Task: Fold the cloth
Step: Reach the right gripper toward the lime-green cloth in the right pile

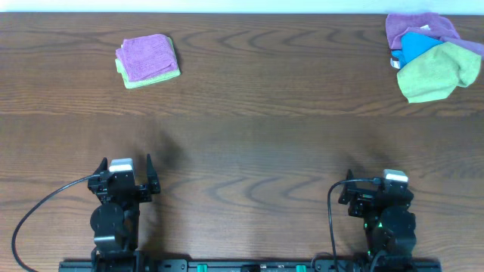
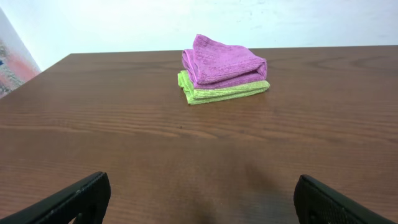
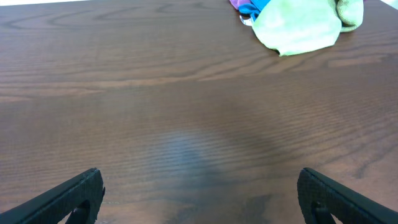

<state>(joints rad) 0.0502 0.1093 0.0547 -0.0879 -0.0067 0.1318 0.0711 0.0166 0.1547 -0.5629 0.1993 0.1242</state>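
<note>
2 pincers, left pincer and right pincer, gape wide and empty, well apart from the blue cloth; the cloth lies crumpled against it. Likely best: drag it clear and flatten before folding.

A crumpled lime yellow-green terry cloth lies at the far right of the dark brown wooden table, touching a bright blue cloth and a crumpled purple cloth. Far left, a folded purple cloth rests on a folded pale green cloth. The left gripper, fingers spread, and the right gripper sit near the front edge.
</note>
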